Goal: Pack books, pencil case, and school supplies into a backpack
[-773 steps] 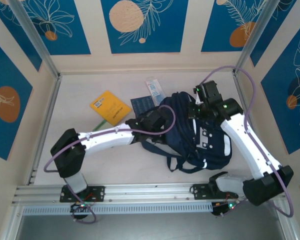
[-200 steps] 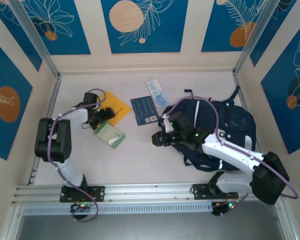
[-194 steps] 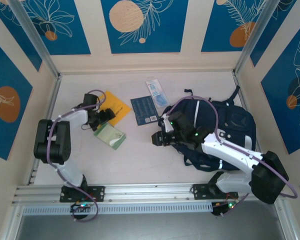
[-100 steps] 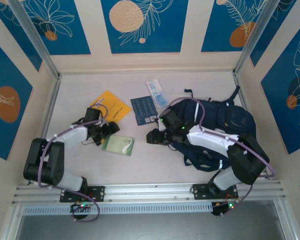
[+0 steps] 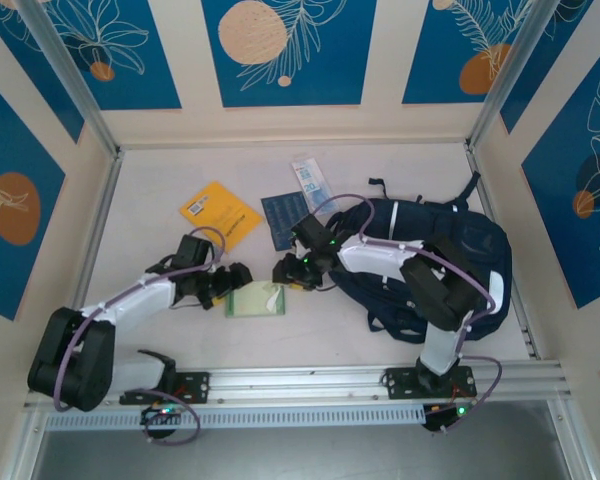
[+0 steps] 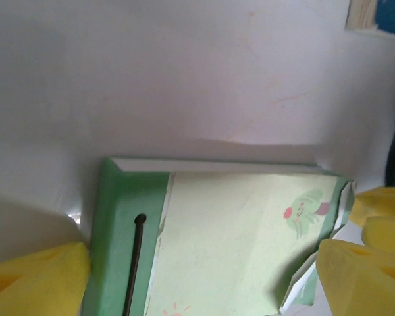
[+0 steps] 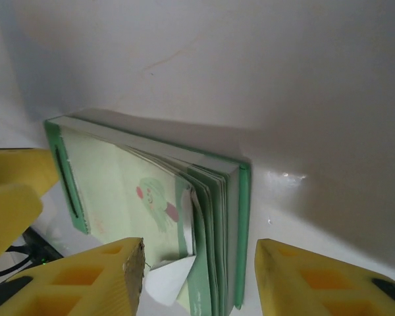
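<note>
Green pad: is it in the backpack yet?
Out. The green pad is over the bare table, left of the backpack, not inside it.

Left pincer [image 5: 232, 277], green packet [image 5: 257, 299], right pincer [image 5: 288, 272]

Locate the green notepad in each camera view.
Top view: the green notepad lies front of centre, left of the backpack.
Left wrist view: lower centre, cover facing up.
Right wrist view: lower left, its pages fanned open.
Shared landmark: the white table underneath it.
</note>
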Action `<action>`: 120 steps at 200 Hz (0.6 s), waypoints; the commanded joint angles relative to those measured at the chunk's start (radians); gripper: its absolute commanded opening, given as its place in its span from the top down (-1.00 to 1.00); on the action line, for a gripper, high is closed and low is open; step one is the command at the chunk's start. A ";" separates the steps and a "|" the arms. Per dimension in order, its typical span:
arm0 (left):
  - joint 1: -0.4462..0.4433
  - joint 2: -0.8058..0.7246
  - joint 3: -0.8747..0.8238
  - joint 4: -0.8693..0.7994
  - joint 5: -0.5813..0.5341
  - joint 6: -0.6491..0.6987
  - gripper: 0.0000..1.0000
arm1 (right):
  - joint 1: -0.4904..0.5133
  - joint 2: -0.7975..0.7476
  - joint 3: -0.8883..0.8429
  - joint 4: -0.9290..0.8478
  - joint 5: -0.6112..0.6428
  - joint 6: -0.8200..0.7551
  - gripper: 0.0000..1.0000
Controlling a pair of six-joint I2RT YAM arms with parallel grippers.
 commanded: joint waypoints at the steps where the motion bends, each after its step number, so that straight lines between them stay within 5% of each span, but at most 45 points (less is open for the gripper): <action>1: -0.017 -0.017 -0.023 -0.035 0.031 0.022 -0.78 | 0.022 0.027 0.018 -0.078 0.018 -0.005 0.03; 29: -0.037 -0.024 -0.022 -0.063 0.018 0.051 -0.78 | 0.030 0.054 0.009 -0.075 0.026 -0.008 0.13; 76: -0.085 -0.013 -0.013 -0.068 0.001 0.066 -0.77 | 0.030 0.079 -0.041 -0.002 0.008 0.025 0.64; 120: -0.103 0.002 0.003 -0.014 0.096 0.045 -0.75 | 0.017 0.105 -0.082 0.052 -0.011 0.044 0.76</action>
